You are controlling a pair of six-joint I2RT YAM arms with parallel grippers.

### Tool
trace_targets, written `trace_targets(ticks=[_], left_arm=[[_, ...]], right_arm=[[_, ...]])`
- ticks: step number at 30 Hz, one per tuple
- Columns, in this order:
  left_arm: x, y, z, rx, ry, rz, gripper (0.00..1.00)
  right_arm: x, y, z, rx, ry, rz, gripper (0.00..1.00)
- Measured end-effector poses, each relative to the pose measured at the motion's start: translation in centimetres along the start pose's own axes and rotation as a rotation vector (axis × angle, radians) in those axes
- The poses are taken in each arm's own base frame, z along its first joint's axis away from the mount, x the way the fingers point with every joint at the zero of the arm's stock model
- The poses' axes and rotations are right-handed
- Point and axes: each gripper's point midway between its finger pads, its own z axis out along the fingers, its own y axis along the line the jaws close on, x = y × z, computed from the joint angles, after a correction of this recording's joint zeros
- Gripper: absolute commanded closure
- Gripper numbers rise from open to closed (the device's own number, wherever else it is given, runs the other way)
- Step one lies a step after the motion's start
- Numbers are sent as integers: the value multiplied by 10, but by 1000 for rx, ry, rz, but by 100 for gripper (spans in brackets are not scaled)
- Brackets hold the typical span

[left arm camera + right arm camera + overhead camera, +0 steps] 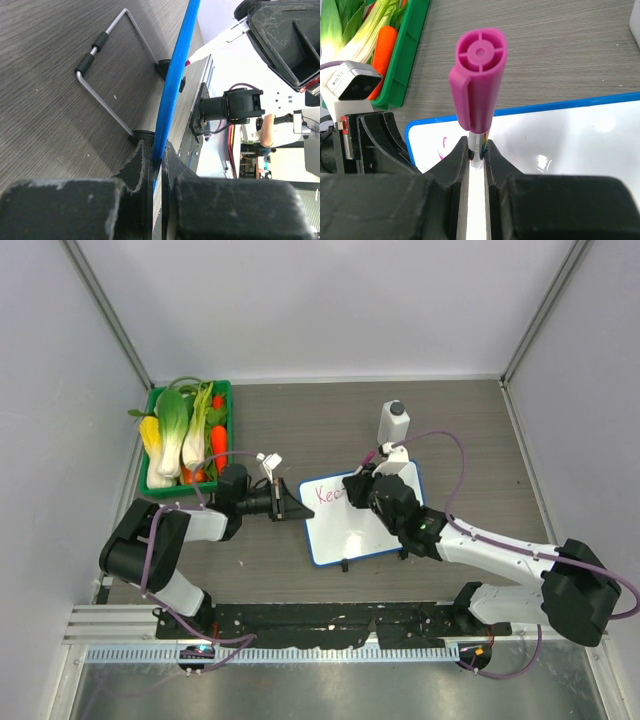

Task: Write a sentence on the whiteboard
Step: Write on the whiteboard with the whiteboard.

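Note:
The whiteboard [365, 535], white with a blue rim, lies at the table's middle. Pink-red strokes of the sentence [328, 494] reading "Kee" run along its far left part. My left gripper [290, 507] is shut on the board's left edge; in the left wrist view the blue rim [175, 75] is pinched between the jaws [160, 152]. My right gripper [362, 483] is shut on a marker [479, 75] with a pink cap on its back end, held slanted over the board [570, 135], beside the pink strokes [441, 145]. The tip is hidden.
A green bin of vegetables [190, 435] stands at the back left. A white bottle with a dark cap [392, 422] stands just behind the board. The board's wire stand [107, 75] rests on the table beside its rim.

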Motion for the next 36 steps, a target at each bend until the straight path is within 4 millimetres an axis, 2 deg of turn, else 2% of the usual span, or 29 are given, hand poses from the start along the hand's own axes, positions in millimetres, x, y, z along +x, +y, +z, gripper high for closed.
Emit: trace_targets(ticks=[23,36], left_arm=[[0,-1,1,3,3,3,100],[0,-3,2,8,5,10,100]], right_arm=[[-3,-10,-7,35,-6,-30,99],[-29,-3,-9,39,-64,-42,99]])
